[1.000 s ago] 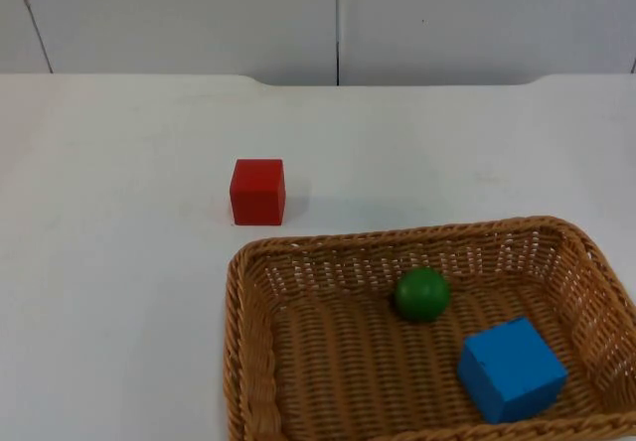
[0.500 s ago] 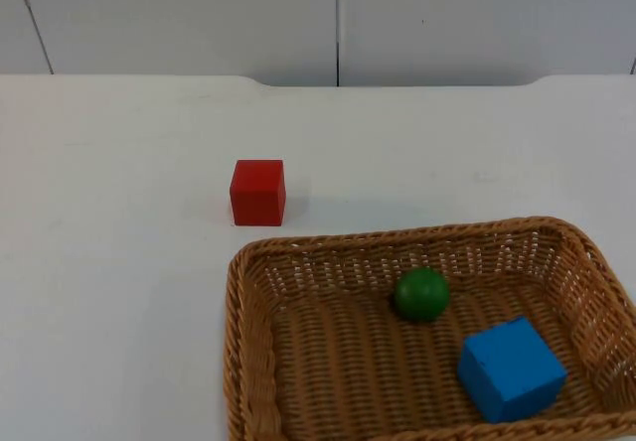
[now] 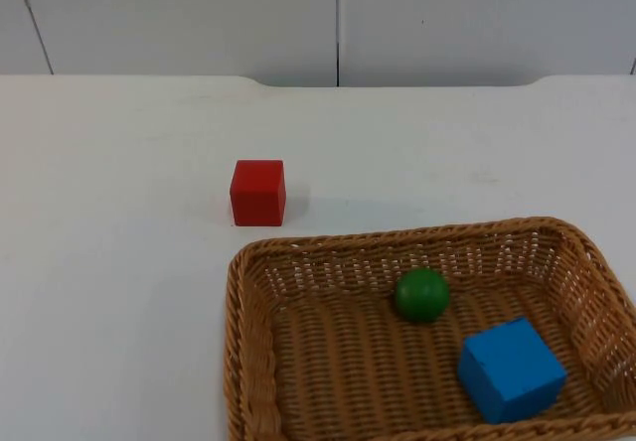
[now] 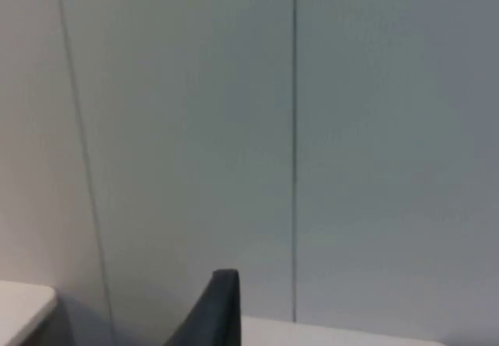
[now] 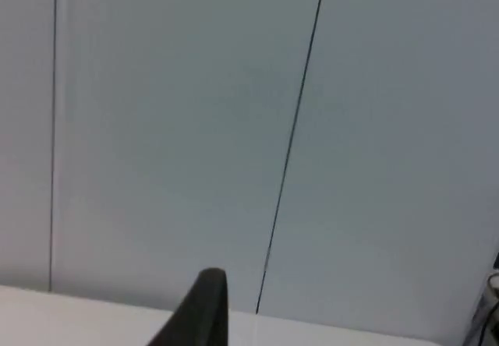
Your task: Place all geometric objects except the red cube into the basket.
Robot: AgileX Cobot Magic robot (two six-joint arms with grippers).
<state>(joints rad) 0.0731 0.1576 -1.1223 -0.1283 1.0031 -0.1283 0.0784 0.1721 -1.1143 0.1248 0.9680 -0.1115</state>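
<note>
Lab: white table, grey partition

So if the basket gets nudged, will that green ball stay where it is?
Probably not. The green ball is round and lies loose on the basket's woven floor, apart from the blue cube, so it would likely roll. The raised rim should keep it inside. The weave's ridges may slow it a little.

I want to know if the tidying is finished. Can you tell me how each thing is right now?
Basket: upright on the table, holding two things.
Green ball: lying inside the basket.
Blue block: lying inside the basket, beside the ball.
Red block: on the table, outside the basket.
Left end effector: raised, facing the wall, waiting.
Right end effector: raised, facing the wall, waiting.
</note>
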